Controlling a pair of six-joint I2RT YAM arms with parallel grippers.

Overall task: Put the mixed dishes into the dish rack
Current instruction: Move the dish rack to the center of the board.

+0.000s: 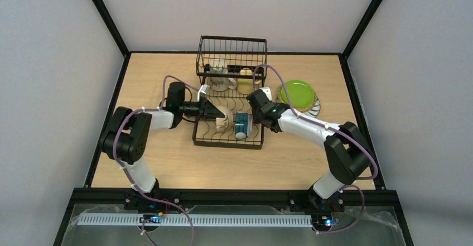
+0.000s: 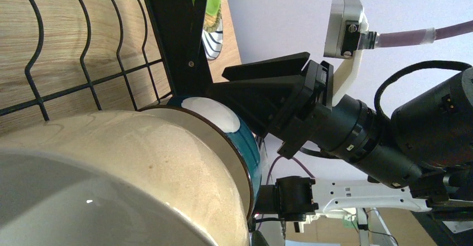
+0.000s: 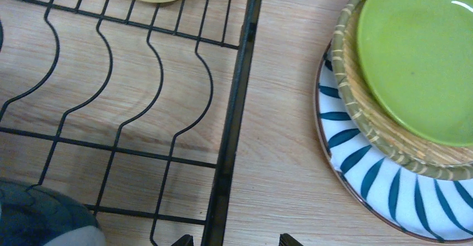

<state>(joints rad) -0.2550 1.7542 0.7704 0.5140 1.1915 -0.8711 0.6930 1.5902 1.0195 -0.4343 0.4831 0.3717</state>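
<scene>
1. Dish rack: black wire, rectangular, standing in the middle of the wooden table. Its near section has curved dividers, and its far section is a raised basket.

2. Cream mug: I see it tilted over the near section, on the left side. In the left wrist view its speckled cream wall fills the lower left of the frame.

3. Left gripper: clamped on the cream mug. I see only one of its fingers from the wrist.

4. Blue-patterned mug: lying in the near section just beside the cream mug, on that mug's right. Its teal wall shows directly behind the cream mug.

5. Right gripper: over the rack's right edge and holding nothing. Its fingertips stand apart at the bottom of the right wrist view.

6. Far section contents: a white mug with print on the left and a pale yellow mug on the right. I cannot tell whether they sit inside the basket or under it.

7. Plates: stacked on the table just right of the rack and outside it. The lime green plate is on top, the tan plate is beneath it, and the white plate with striped rim is at the bottom.
</scene>
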